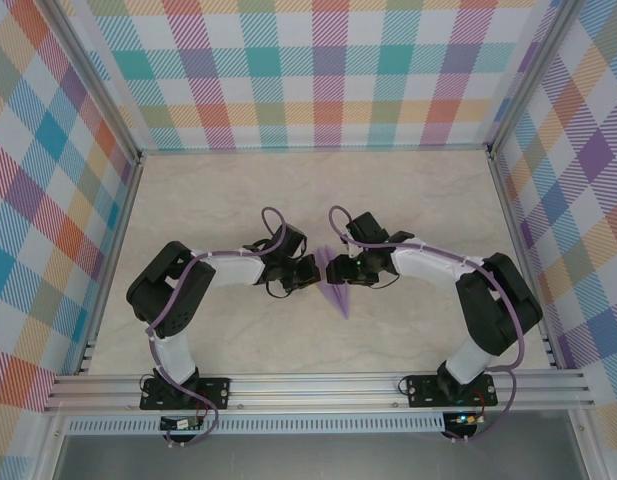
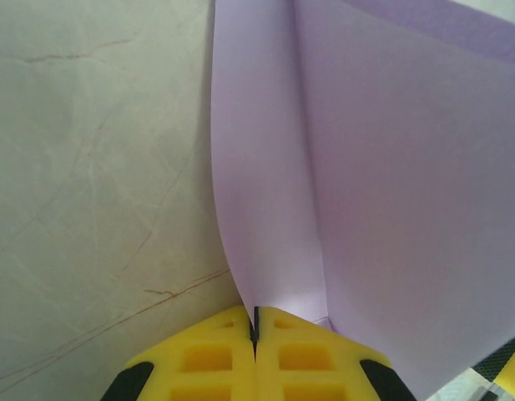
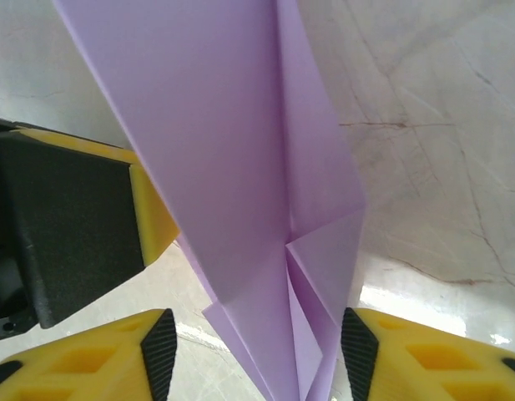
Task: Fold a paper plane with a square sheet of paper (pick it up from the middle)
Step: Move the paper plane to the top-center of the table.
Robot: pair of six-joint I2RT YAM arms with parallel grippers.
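A: Lavender paper plane (image 1: 336, 288) is pinched at the bench (image 1: 238, 330) centre by the clenched left claw (image 2: 254, 327); the right claw (image 3: 257, 355) is spread around it.
B: Final creasing is judged; closing squarely on the fold is needed.

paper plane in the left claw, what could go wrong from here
The left claw pinches only a thin edge of the paper plane, so it could slip or tear. The right claw straddles it with jaws apart; closing off-centre could crumple the folds.
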